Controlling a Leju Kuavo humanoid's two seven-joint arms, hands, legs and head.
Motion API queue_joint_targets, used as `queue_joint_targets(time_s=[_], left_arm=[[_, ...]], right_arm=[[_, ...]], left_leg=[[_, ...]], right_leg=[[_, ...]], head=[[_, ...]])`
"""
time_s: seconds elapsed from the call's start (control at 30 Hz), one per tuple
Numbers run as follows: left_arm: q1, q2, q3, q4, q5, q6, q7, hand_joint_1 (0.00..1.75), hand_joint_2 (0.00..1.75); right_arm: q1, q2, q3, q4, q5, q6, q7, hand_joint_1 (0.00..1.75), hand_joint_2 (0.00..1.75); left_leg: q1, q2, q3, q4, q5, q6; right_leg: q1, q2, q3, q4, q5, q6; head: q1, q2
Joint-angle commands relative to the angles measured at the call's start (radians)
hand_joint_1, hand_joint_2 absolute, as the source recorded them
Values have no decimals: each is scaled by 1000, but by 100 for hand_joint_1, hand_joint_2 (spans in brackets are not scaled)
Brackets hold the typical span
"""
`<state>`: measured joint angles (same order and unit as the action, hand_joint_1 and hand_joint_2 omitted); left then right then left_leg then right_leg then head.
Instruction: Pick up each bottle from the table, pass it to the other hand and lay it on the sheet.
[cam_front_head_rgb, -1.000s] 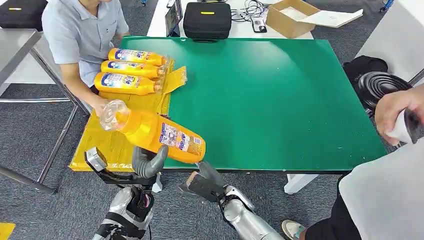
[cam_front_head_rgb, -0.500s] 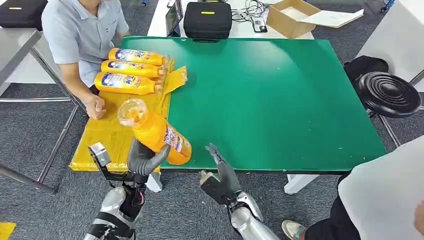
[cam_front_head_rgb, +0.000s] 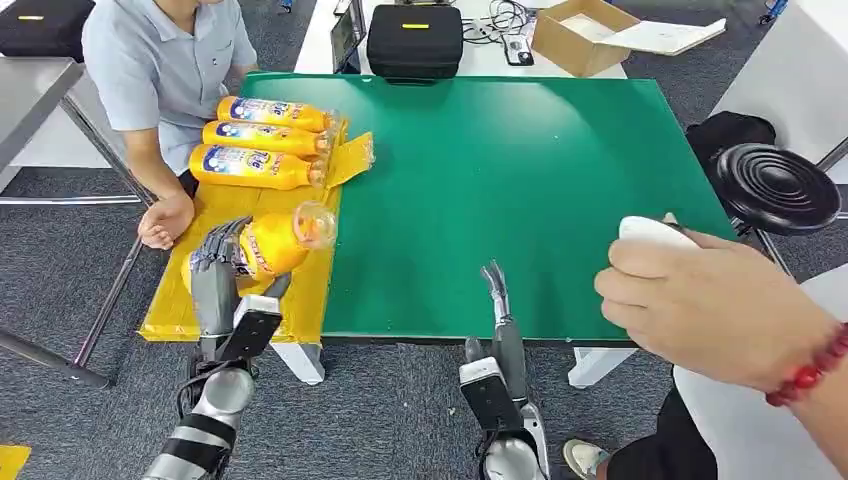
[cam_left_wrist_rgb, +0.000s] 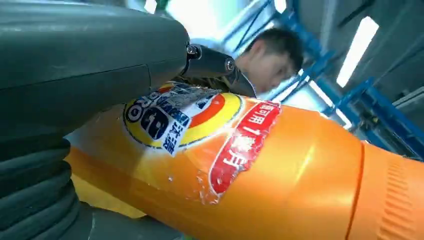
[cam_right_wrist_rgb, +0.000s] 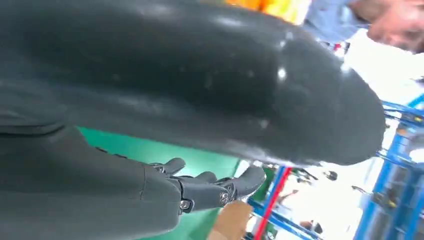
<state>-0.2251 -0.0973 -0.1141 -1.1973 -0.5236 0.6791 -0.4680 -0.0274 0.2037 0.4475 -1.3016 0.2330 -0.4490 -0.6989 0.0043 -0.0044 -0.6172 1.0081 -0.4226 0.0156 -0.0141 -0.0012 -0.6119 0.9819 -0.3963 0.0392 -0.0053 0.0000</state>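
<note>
My left hand (cam_front_head_rgb: 213, 268) grips an orange bottle (cam_front_head_rgb: 268, 243) around its body, over the yellow sheet (cam_front_head_rgb: 305, 292). The bottle is tilted, its clear cap (cam_front_head_rgb: 314, 222) pointing toward the green table (cam_front_head_rgb: 520, 180); whether it touches the sheet I cannot tell. In the left wrist view the labelled bottle (cam_left_wrist_rgb: 280, 170) sits against my thumb (cam_left_wrist_rgb: 75, 60). Three more orange bottles (cam_front_head_rgb: 262, 137) lie side by side at the sheet's far end. My right hand (cam_front_head_rgb: 497, 312) stands open at the table's near edge, holding nothing, its fingers (cam_right_wrist_rgb: 210, 190) stretched out.
A person in a blue shirt sits at the left with a hand (cam_front_head_rgb: 165, 220) resting at the sheet's edge. Another person's hand (cam_front_head_rgb: 710, 300) holding a white object reaches in at the right foreground. A black case (cam_front_head_rgb: 414, 38), a cardboard box (cam_front_head_rgb: 582, 35) and a black stool (cam_front_head_rgb: 778, 187) stand around.
My left hand swung the bottle left over the sheet and lowered it a little, still tilted. My right hand came away from it and straightened. A person's hand at the right moved further in.
</note>
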Motion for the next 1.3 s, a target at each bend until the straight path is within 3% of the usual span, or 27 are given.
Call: queue_joint_targets(time_s=[0.03,0.17,0.33,0.6,0.67,0.8,1.13,1.17,1.2,1.23,1.27,1.3], left_arm=[[-237,19,49,471,-308,19,129,175,175],[-240,23,56,483,-354,19,148,175,175],[-332,32,36,723,-564,16,288,175,175],[-360,39,12,786,-604,8,324,175,175],[-392,42,8,841,-618,-41,383,148,175],[-432,51,15,909,-629,-99,462,155,175],[-430,47,50,913,-588,-131,446,150,175],[-430,47,50,913,-588,-131,446,141,175],[-433,42,77,917,-554,-175,436,91,175],[-431,37,112,913,-511,-206,420,14,175],[-431,38,119,914,-500,-221,412,0,175],[-432,37,123,913,-494,-230,405,0,175]], right_arm=[[-23,-5,75,9,-68,15,1,0,0],[-24,-4,80,12,-67,17,1,0,0],[-39,10,97,67,-66,43,1,0,0],[-49,13,104,87,-62,53,1,0,0],[-59,20,107,111,-64,62,1,0,0],[-85,37,115,167,-76,81,1,0,0],[-91,35,111,181,-80,72,1,0,0],[-91,35,111,181,-80,72,1,0,0],[-92,33,110,190,-81,74,1,0,0],[-93,34,103,196,-84,69,1,0,0],[-95,34,97,205,-87,68,1,0,0],[-96,34,91,206,-90,64,1,0,0]], left_leg=[[1,-1,5,-1,0,-1],[1,1,5,-1,-1,-1],[1,0,5,-1,0,0],[1,1,3,0,0,-1],[1,0,4,0,-1,-1],[1,1,5,0,-1,-1],[0,2,4,-1,0,0],[1,2,6,-1,-1,-1],[1,2,4,-1,0,0],[1,2,6,-1,-1,-1],[0,2,5,-1,0,0],[1,2,6,-1,-1,-1]], right_leg=[[1,-2,5,-1,-1,-2],[1,1,5,0,-1,-2],[1,0,5,0,-1,-2],[1,0,3,0,-1,-2],[1,0,4,0,-1,-2],[1,1,5,0,-1,-2],[1,2,4,-1,0,-1],[1,2,6,-1,-1,-2],[1,2,5,0,0,-1],[1,2,6,0,-1,-2],[1,2,5,0,0,-1],[1,2,6,-1,-1,-2]], head=[[0,0],[0,0],[0,0],[0,0],[0,0],[0,0],[0,0],[0,0],[0,0],[0,0],[0,0],[0,0]])
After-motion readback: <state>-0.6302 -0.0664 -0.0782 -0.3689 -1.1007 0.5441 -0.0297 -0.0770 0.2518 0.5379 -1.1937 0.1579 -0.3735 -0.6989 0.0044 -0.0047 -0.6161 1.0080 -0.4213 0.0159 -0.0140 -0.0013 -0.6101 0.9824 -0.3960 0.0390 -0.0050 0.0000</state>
